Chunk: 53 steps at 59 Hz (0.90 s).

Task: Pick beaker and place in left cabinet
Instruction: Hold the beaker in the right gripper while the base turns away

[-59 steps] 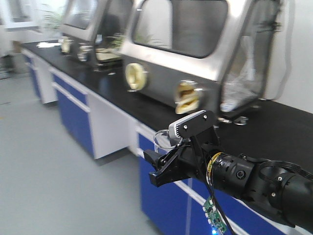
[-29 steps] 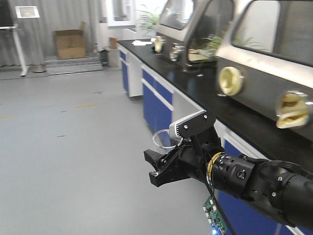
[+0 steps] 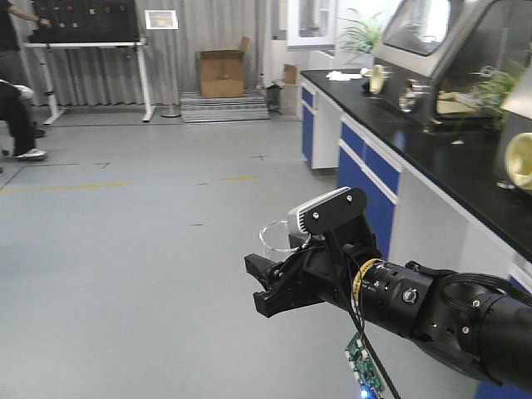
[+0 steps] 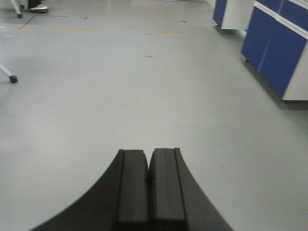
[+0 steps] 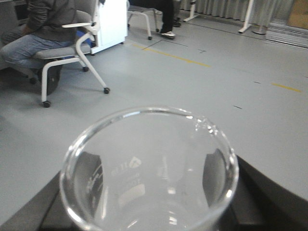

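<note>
Picking looks done, as the right gripper [image 3: 264,287] clasps the beaker [image 3: 277,237] upright between its jaws above the floor [image 4: 144,72], while the left gripper [image 4: 148,166] is clenched on nothing; blue cabinets show ahead on the right, so carrying and placing are left

The front camera looked out past the right gripper [image 3: 259,287] over the grey floor [image 3: 125,249]; both wrist cameras faced that same floor, low

Laboratory: steel glove boxes [image 3: 428,50] along a black-topped bench [image 3: 416,154].
</note>
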Available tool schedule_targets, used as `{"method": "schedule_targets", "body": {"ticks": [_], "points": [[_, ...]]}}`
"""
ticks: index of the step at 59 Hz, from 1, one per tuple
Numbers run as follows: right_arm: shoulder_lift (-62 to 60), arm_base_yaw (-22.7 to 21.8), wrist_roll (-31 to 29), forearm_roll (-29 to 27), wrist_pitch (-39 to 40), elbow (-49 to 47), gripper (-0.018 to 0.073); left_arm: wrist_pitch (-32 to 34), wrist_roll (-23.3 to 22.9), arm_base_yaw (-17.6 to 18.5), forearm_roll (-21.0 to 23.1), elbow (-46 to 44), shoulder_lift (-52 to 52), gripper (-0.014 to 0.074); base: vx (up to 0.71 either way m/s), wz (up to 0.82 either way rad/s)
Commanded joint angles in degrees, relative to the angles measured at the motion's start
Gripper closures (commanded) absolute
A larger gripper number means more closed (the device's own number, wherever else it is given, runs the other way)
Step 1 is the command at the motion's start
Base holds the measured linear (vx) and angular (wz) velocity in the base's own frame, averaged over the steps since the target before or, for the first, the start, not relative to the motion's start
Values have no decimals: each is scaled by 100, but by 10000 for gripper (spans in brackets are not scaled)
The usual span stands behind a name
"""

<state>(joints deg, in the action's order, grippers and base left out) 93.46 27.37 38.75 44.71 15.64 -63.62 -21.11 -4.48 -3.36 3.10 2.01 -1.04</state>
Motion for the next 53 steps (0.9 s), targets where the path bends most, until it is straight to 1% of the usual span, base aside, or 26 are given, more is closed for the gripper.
{"method": "schedule_targets", "body": {"ticks": [1, 24, 53], "points": [[-261, 4, 18, -40, 391, -169, 323, 466, -15, 23, 43, -106, -56, 603, 21, 38], [-261, 4, 18, -40, 391, -169, 323, 466, -15, 23, 43, -106, -56, 603, 28, 27], [-261, 4, 18, -40, 391, -169, 323, 466, -15, 23, 43, -106, -56, 603, 45, 0]]}}
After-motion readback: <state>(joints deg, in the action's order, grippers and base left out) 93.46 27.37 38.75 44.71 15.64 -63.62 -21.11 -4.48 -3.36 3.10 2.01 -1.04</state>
